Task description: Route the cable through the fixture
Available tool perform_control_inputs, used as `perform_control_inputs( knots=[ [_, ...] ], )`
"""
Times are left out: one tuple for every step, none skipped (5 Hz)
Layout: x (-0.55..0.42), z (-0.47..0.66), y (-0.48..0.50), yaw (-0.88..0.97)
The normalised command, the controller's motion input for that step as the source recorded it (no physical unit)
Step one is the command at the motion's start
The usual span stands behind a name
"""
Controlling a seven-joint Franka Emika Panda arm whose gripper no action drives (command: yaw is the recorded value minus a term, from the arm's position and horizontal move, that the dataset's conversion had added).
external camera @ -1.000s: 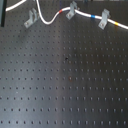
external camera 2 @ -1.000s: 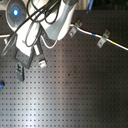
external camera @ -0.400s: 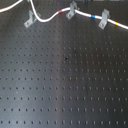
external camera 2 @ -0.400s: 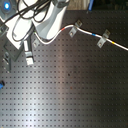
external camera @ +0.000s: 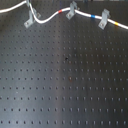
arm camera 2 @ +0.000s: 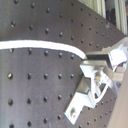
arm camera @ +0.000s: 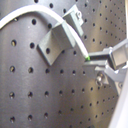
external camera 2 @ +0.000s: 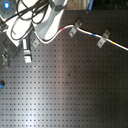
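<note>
Three clips in row along far edge of perforated counter in first exterior view. Cable runs through middle clip and clip toward first exterior view's right, then sags and climbs past fixture. In first wrist view, hand pinched tight on cable just beside fixture; cord arcs over bracket top. Second exterior view: arm body looms over that spot.
</note>
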Motion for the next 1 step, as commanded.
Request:
perform_control_inputs(
  knots=[
    [-0.083, 0.54, 0.016, 0.16]
  ],
)
